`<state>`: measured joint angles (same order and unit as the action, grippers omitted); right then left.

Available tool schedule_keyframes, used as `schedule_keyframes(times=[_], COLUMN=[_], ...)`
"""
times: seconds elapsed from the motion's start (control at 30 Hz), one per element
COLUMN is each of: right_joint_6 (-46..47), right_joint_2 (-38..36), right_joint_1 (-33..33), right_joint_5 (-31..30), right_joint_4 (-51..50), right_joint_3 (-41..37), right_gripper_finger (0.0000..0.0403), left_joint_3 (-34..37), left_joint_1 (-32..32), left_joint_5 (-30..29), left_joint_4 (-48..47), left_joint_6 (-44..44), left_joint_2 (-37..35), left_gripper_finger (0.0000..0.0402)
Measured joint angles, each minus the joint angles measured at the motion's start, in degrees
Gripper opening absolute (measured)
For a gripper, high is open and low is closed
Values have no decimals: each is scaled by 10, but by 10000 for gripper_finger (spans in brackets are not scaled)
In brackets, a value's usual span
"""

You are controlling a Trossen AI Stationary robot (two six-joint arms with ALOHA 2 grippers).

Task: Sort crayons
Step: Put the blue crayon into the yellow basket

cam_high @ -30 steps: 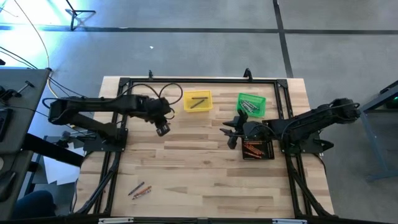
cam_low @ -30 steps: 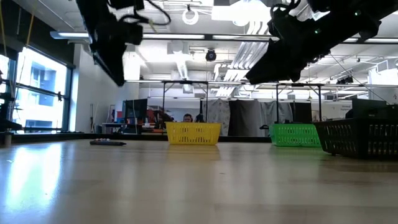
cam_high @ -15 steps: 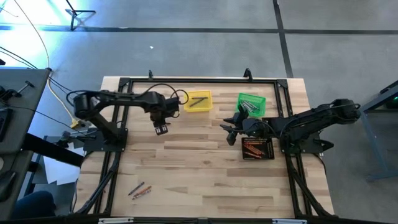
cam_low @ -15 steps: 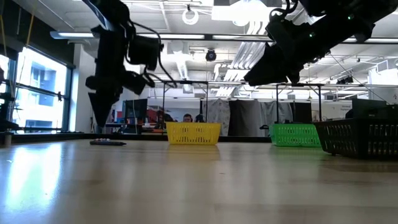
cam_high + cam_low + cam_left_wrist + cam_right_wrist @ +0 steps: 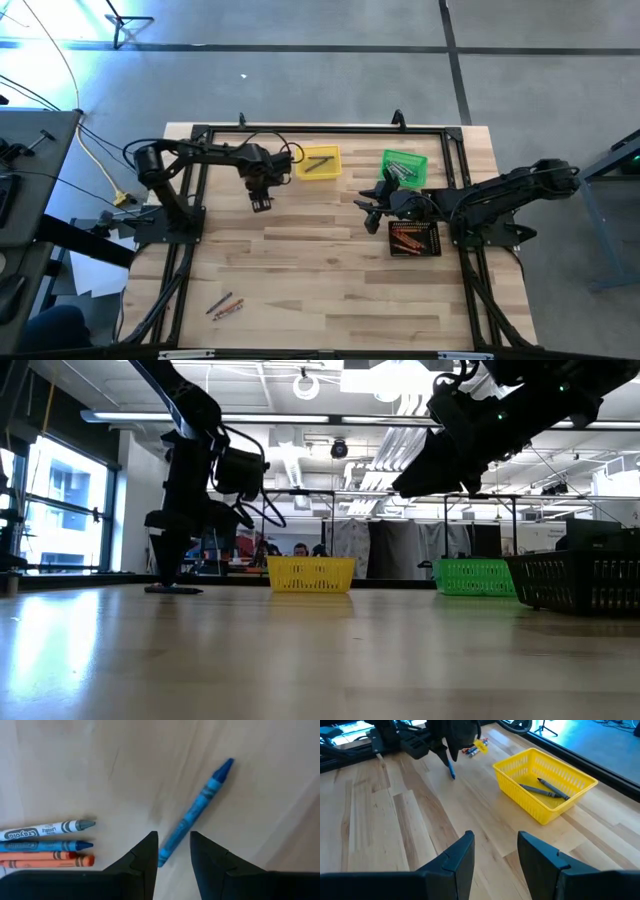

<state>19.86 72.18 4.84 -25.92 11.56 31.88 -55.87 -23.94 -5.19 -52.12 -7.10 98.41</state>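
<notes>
Crayons lay in several spots around the yellow bin (image 5: 318,163), which stood at the table's far edge. Two dark grey crayons (image 5: 546,787) rested inside it, side by side and slightly askew.

Just beside the yellow bin, on its left-arm side and a little nearer the table's front, the left gripper (image 5: 261,204) pointed down at the wooden table (image 5: 330,290). Its fingers (image 5: 142,855) stood a little apart, the gap wider than a crayon. A blue crayon (image 5: 199,809) lay flat on the wood beneath them, one end reaching into that gap without touching either finger, the tip pointing away. Near that crayon, in the left wrist view, a small row of crayons (image 5: 47,845) lay parallel on the table: one grey-white, one blue, then orange ones.

On the other side of the yellow bin stood the green bin (image 5: 404,167), with grey crayons inside. The right gripper (image 5: 494,839) hovered above the table between the green bin and the yellow bin, somewhat toward the front, aimed at the yellow bin. Its jaws were parted with nothing between them. Behind that gripper, farther from the yellow bin than the green one, the black bin (image 5: 413,238) held a pile of orange-red crayons.

Well apart from the yellow bin, toward the table's front corner on the left arm's side, a few loose crayons (image 5: 225,305) lay together.
</notes>
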Motion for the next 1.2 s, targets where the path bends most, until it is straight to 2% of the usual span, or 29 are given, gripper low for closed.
schedule_keyframes(times=[0.43, 0.53, 0.7, 0.83, 1.0, 1.2], right_joint_6=[0, 0, -5, -6, -5, -7], right_joint_2=[0, 0, 0, 0, 0, 0], right_joint_1=[0, 0, 0, 0, 0, 0], right_joint_5=[0, 0, 0, 0, 0, 0], right_joint_4=[1, 1, 1, 1, 1, 0], right_joint_3=[0, 0, 0, 0, 0, 0], right_gripper_finger=[144, 144, 144, 144, 144, 144], left_joint_3=[-5, -5, -2, -1, 5, -9], left_joint_1=[-23, -23, -23, -21, -9, 17], left_joint_5=[30, 34, 58, 62, 81, 73], left_joint_4=[-12, -13, -18, -27, -66, -42], left_joint_6=[-24, -5, 50, 92, 147, 190], left_joint_2=[61, 61, 53, 47, 20, -64], left_gripper_finger=[97, 77, 12, 8, 3, 1])
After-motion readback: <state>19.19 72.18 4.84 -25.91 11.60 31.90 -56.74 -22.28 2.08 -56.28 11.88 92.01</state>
